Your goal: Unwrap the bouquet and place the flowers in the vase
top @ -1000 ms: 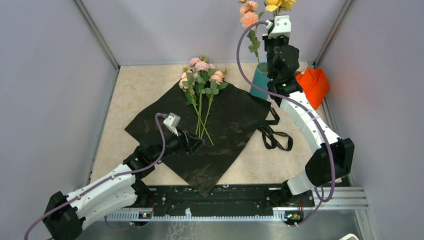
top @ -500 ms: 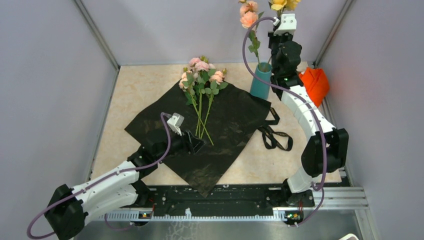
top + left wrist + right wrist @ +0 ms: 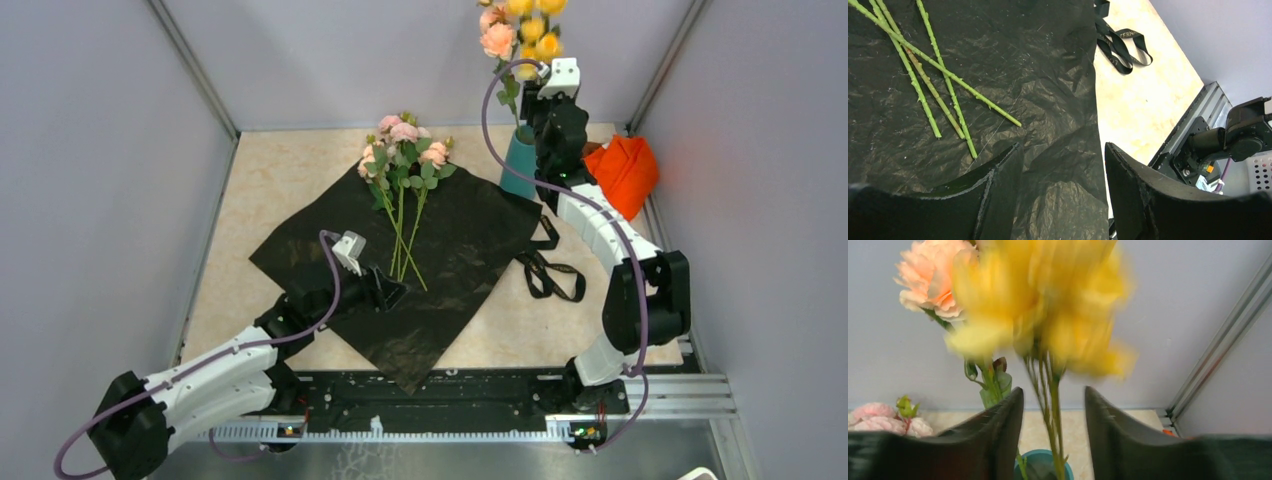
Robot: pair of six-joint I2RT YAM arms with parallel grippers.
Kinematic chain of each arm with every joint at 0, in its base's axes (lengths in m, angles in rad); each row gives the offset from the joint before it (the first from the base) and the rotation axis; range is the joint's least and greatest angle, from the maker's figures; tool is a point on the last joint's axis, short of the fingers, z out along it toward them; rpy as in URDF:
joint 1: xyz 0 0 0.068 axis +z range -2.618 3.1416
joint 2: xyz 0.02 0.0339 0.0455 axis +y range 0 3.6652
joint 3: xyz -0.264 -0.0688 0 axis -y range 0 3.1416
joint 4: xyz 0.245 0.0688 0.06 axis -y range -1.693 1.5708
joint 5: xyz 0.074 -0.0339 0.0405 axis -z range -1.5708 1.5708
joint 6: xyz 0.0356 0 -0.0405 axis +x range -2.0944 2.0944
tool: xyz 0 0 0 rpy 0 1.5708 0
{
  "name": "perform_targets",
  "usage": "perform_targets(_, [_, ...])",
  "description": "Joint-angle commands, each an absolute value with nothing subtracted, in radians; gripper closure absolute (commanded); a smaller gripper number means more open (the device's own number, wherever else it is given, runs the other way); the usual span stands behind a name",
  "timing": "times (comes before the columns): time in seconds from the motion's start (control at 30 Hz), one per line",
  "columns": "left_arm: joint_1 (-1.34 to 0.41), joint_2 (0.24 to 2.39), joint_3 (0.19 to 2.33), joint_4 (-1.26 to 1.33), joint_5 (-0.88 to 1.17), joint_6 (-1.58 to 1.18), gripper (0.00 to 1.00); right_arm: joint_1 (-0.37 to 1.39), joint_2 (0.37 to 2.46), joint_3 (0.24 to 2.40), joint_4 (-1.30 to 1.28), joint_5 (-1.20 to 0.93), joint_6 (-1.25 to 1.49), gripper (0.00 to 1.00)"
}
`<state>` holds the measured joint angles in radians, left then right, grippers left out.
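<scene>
Stems of the yellow blossoms (image 3: 1048,315) are running down into the vase (image 3: 518,165) at the tabletop's (image 3: 270,190) far right, beside a peach rose (image 3: 497,40). The right hand (image 3: 1053,395) is hovering just above the vase's mouth, fingers parted and released around the stems, apparently to let them slide in. Pink flowers (image 3: 405,150) are lying on the spread wrapping sheet (image 3: 470,250), where the left hand (image 3: 1063,147) is hanging open and empty near their stem ends, probably lining up the next pick.

1. I see the sheet (image 3: 1048,75) as crinkled, glossy black plastic film.
2. Vase (image 3: 515,170): smooth teal, looks ceramic.
3. Ribbon (image 3: 1120,45): black woven fabric.
4. Table (image 3: 290,180): beige, stone-patterned, matt.
</scene>
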<state>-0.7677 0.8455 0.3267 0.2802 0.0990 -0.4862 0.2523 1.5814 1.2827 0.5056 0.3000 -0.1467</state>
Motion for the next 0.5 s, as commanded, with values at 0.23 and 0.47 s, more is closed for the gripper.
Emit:
perform_targets(0.23, [-0.770, 0.842, 0.332, 0.331, 0.075, -0.481, 0.33, 0.246, 1.464, 1.251, 0.521, 0.232, -0.076, 0.24])
perform_targets(0.47, [-0.769, 0.978, 0.446, 0.304, -0.188, -0.436, 0.34, 0.266, 1.337, 1.099, 0.536, 0.200, -0.021, 0.24])
